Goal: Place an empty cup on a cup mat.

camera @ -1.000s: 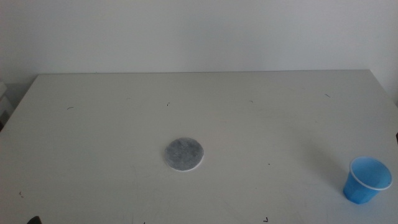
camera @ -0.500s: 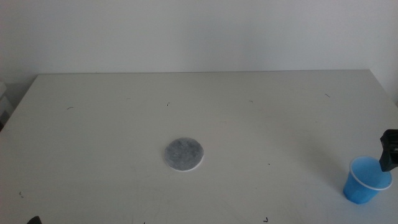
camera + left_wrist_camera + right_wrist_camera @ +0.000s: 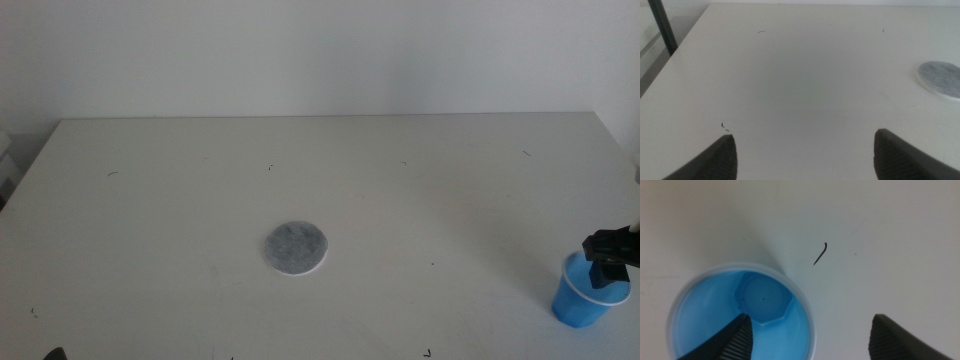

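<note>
Blue cup (image 3: 590, 295) — mottled grey cup mat (image 3: 296, 247).

Little of the robot's body is shown. The right gripper (image 3: 608, 250) is seen in the middle view, at about four o'clock by the picture's edge, as a small black, blocky shape with squared corners; no cables, screws or markings can be made out on it. In the right wrist view its (image 3: 807, 340) two jaws are seen as dark grey, matte wedges with slanted, slightly blurred edges. The left gripper (image 3: 805, 155) is seen in the left wrist view as two similar dark grey wedges, plain and unmarked, with smooth surfaces.
</note>
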